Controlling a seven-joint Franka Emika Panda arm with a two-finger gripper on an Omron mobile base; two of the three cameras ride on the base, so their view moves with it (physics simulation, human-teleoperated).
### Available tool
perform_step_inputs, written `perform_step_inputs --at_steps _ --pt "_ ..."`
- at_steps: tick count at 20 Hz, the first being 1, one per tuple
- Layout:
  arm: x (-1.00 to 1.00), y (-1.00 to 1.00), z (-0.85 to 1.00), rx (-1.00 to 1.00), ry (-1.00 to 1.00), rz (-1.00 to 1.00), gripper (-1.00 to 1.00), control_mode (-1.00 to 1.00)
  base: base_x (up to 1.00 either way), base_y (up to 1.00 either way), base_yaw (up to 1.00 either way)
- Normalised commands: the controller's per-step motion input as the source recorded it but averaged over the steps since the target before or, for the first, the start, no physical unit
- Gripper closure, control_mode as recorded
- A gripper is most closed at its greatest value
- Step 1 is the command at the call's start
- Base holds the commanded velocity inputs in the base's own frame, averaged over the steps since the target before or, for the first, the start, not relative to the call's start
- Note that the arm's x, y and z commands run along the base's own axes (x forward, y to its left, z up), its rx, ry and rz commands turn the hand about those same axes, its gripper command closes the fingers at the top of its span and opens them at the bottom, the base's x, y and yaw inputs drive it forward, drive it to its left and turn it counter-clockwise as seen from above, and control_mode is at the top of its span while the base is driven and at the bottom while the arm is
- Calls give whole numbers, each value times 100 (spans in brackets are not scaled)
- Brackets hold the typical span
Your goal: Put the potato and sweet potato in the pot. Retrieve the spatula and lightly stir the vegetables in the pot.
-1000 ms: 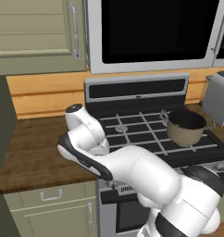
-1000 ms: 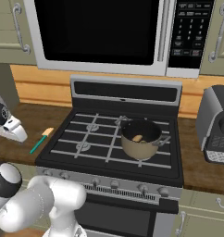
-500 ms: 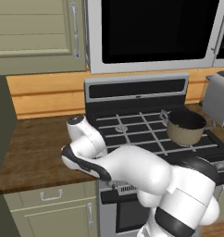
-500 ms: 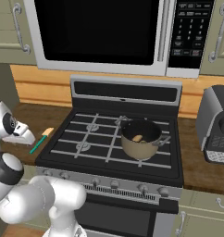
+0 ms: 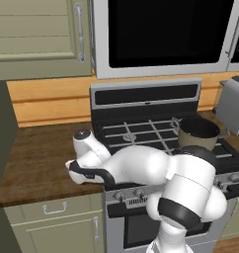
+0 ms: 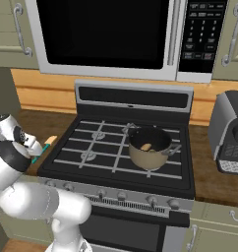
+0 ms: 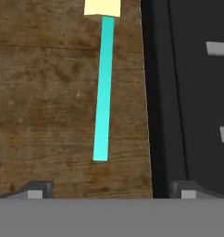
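1. We see the spatula (image 7: 103, 88) lying flat on the brown wooden counter (image 7: 44, 106), its teal handle running up the hand view and its pale cream head at the top edge.
2. The spatula lies just beside the dark edge of the stove (image 7: 188, 92), roughly parallel to it, with a thin strip of wood between them.
3. Our gripper (image 7: 111, 190) hangs over the near end of the handle; its 2 finger tips (image 7: 36, 190) stand wide apart, 1 over the wood and 1 over the stove edge, and nothing sits between them.
4. The handle's end falls between the 2 tips but short of them, so we touch nothing.
5. In the right base view a bit of the teal handle and the cream head (image 6: 48, 142) show on the counter at the stove's left side, partly hidden by the arm's wrist.
6. The pot (image 6: 149, 146) stands on the stove grate towards the right, well apart from the spatula.
7. Inside the pot we make out 1 tan-orange piece, the sweet potato (image 6: 146, 146), against the dark interior; we cannot tell where the potato is.
8. In the left base view the pot (image 5: 197, 132) sits at the right of the grate, and the arm bends low over the counter left of the stove.
9. A grey coffee machine stands on the counter right of the stove, and a microwave (image 6: 116, 34) hangs above it.
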Motion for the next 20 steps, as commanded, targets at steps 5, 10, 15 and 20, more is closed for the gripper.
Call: perform_step_inputs --at_steps 5,10,15,20 --pt "17 3 -35 0 0 2 -100 -100 0 0 0" --pt "20 2 -27 0 0 0 -100 -100 0 0 0" --pt "18 14 -21 0 0 0 -100 -100 0 0 0" --pt "20 16 -18 0 0 0 -100 -100 0 0 0"
